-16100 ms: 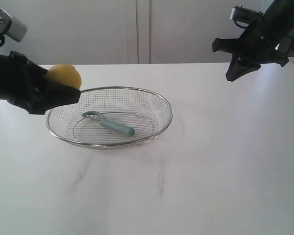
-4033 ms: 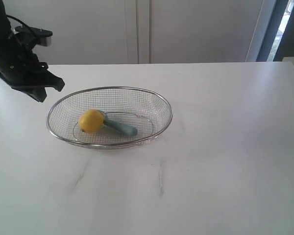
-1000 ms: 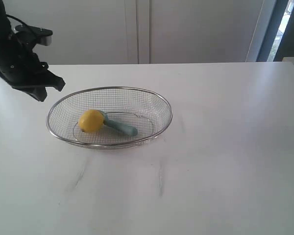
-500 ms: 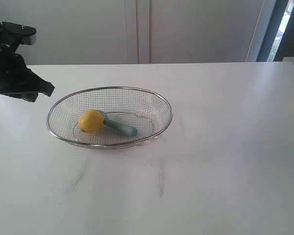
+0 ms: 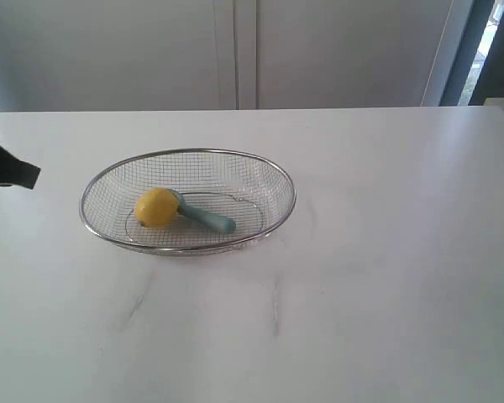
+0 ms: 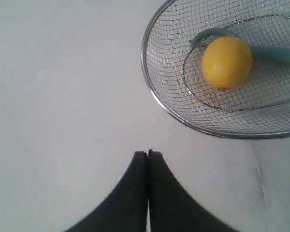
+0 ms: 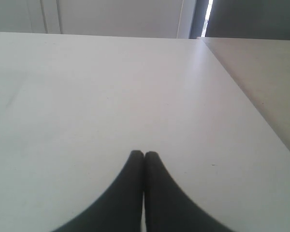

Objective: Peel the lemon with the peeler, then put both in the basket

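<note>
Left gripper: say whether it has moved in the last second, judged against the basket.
Yes. The left gripper has drawn back leftward and lower, away from the basket, nearly leaving the exterior view.

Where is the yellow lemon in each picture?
Exterior view: the lemon lies in the left half of the basket, against the peeler at its blade end.
Left wrist view: inside the basket, covering part of the peeler, beyond the shut left gripper.
Right wrist view: not in it; only the table and the shut right gripper.
Shared landmark: the basket's silver rim, in the exterior and left wrist views.
</note>
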Available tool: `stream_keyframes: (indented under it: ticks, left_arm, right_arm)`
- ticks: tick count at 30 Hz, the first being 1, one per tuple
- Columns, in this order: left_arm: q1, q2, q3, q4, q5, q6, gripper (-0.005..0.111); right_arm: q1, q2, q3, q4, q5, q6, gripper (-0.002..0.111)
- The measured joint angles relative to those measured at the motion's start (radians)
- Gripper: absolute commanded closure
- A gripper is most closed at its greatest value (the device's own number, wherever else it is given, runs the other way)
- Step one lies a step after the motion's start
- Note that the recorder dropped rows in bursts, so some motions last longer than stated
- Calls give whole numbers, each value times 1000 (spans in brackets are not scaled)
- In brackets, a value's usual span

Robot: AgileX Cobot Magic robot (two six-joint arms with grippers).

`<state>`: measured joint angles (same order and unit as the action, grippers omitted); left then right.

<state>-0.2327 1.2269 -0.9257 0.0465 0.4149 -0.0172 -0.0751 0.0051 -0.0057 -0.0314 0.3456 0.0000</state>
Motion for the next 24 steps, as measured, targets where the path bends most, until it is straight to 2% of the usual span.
stream_keyframes:
  ticks: [15, 24]
  left_arm:
    - [180, -335, 245, 0, -6, 0, 107]
    - [208, -561, 408, 0, -6, 0, 107]
  right_arm:
    - [0, 0, 0, 0, 0, 0, 108]
    - [0, 0, 0, 0, 0, 0, 108]
